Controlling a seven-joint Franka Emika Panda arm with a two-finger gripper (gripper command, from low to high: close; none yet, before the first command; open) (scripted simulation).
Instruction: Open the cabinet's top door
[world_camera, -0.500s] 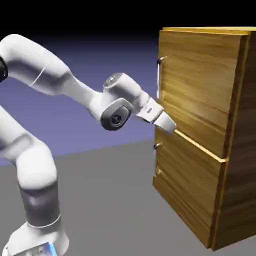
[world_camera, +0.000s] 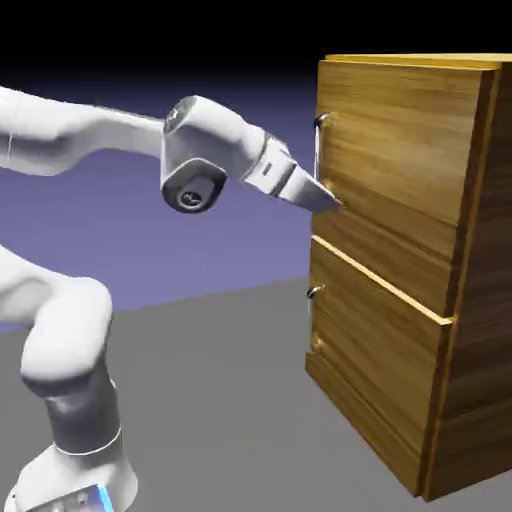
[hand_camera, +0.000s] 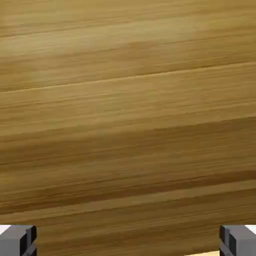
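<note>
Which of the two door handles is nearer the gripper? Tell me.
The upper handle, the silver bar on the top door, is nearer the gripper; the lower door's handle sits well below it.

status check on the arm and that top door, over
pincer open, nothing between the tips; top door shut, handle not gripped; nothing seen in the way

The wood-grain top door (world_camera: 400, 170) (silver bar handle (world_camera: 318, 155) upright) sits closed above the lower door (world_camera: 375, 350).
</note>
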